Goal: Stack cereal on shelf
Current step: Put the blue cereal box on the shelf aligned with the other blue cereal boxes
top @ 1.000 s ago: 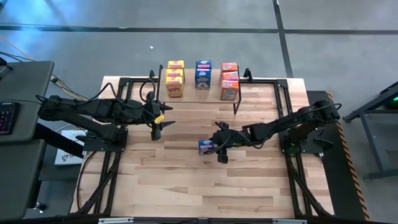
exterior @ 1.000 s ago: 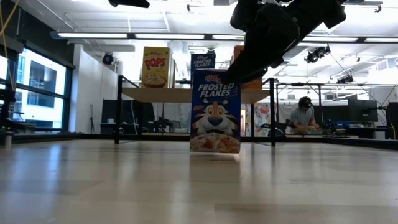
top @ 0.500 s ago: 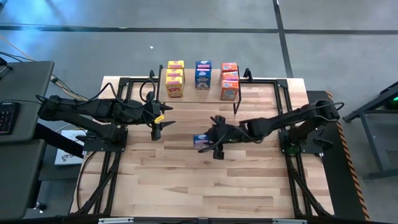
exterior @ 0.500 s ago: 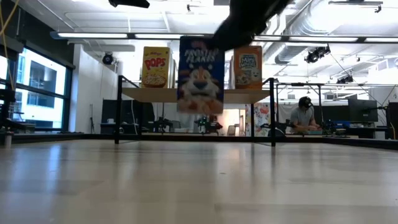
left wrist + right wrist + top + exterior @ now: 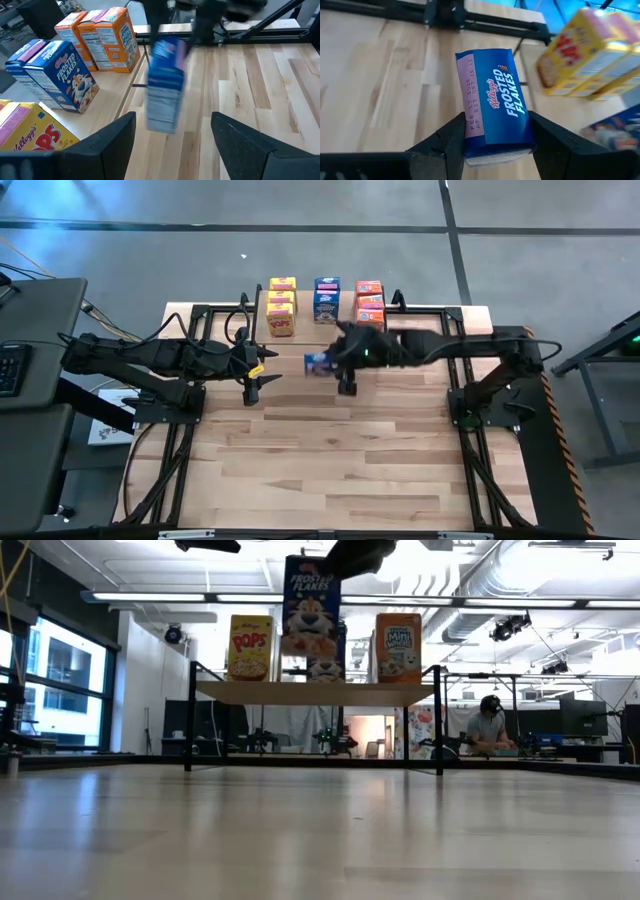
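Note:
The shelf (image 5: 303,315) stands at the table's far edge, its plank top (image 5: 240,692) carrying rows of yellow (image 5: 281,306), blue (image 5: 326,301) and orange (image 5: 369,308) cereal boxes standing on their bases. My right gripper (image 5: 338,363) is shut on one blue Frosted Flakes box (image 5: 308,605), which hangs in the air in front of the shelf's near edge, higher than the plank. My left gripper (image 5: 250,377) waits open over the table, left of that box, with nothing between its fingers (image 5: 117,137). My right gripper pinches the blue box (image 5: 492,112) between its two fingers (image 5: 451,136), which lie on two opposite faces of it. They come from the table's right, slanting down, and meet the box near its upper end (image 5: 330,562). The box hangs upright, clear of table and shelf.
Black arm frames (image 5: 190,395) run along both sides of the table. The wooden tabletop (image 5: 320,470) stretches bare toward the near edge. In the room beyond, a person (image 5: 489,725) sits at a desk.
My right gripper has lifted the blue box off the table and carried it up and toward the far edge, to the front of the shelf. The box has stayed upright and now hangs above the plank's height.

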